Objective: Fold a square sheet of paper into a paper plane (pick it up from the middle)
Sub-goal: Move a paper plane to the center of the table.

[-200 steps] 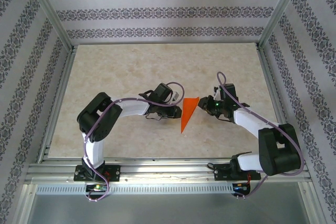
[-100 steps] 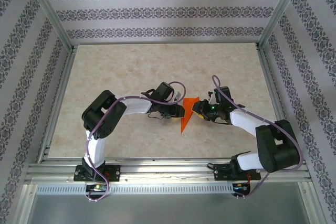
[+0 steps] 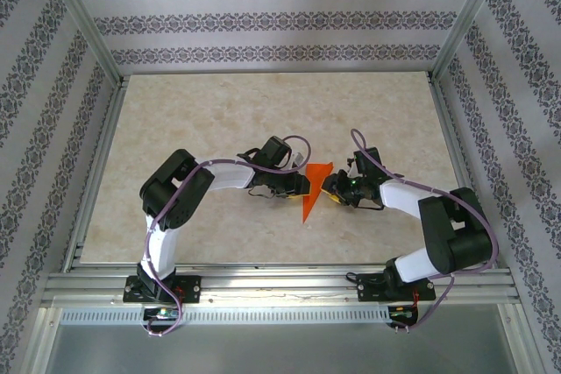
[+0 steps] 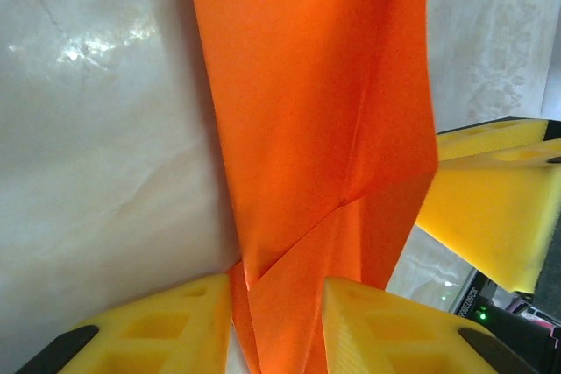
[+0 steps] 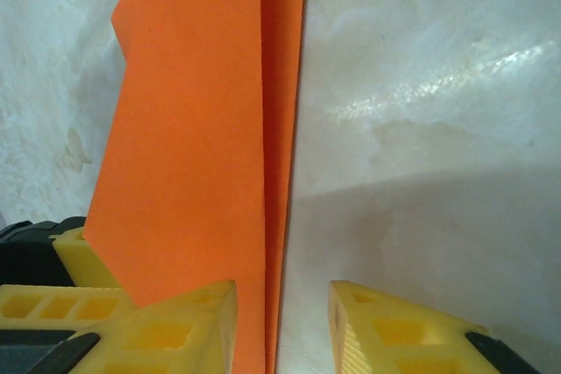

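Orange paper plane [image 3: 314,188]: narrow folded dart lying on the table [image 3: 202,120], near its middle. The wide end points away from the arm bases and the tip toward them. It sits between the two end effectors.
Fold state: centre crease and layered flaps show in both wrist views. Judged late in the task, with final shaping or pickup pending.
Risk: the thin paper could tear, the crease could spring open, or the dart could skid on the glossy table.
Cause: end effectors at opposite long edges closing or pulling unevenly.
Left end effector [image 4: 279,286]: fingers slightly apart. Folded layers run into the gap and meet both yellow fingers; no firm pinch is evident.
Right end effector [image 5: 282,291]: fingers apart, straddling the dart's long edge. Bare table shows in the gap, and nothing is held.
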Robot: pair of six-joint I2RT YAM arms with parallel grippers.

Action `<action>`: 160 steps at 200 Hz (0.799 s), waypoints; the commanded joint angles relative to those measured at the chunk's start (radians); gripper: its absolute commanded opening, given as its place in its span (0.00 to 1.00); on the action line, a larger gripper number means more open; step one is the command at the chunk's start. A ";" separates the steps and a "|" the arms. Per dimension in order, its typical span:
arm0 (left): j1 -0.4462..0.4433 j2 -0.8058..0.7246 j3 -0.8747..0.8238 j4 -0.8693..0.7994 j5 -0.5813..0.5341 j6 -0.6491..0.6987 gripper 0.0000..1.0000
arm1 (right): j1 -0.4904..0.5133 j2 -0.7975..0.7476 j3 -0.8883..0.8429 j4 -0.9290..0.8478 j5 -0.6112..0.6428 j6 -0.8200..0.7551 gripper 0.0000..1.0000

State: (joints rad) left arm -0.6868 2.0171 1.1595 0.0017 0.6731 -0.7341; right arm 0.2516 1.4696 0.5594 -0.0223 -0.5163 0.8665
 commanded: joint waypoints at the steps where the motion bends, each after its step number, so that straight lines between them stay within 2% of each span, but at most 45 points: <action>1: -0.017 0.031 0.005 0.025 0.025 -0.008 0.33 | 0.008 0.012 -0.013 0.021 -0.004 0.010 0.33; 18: -0.017 0.032 0.004 0.033 0.033 -0.015 0.32 | 0.008 0.017 -0.017 0.029 -0.013 0.014 0.33; 55: -0.018 0.027 0.001 0.044 0.031 -0.029 0.31 | 0.016 0.039 -0.027 0.068 -0.041 0.026 0.25; 91: -0.021 0.017 0.000 0.027 0.016 -0.033 0.30 | 0.027 0.057 -0.028 0.084 -0.051 0.029 0.25; 142: -0.025 0.009 0.001 0.033 0.005 -0.039 0.20 | 0.032 0.050 -0.035 0.100 -0.047 0.037 0.25; 160: -0.025 -0.002 0.002 0.042 0.010 -0.039 0.13 | 0.032 0.042 -0.038 0.102 -0.049 0.038 0.26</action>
State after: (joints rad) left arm -0.7017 2.0266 1.1591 0.0273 0.6819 -0.7677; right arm 0.2729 1.5158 0.5388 0.0643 -0.5510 0.8925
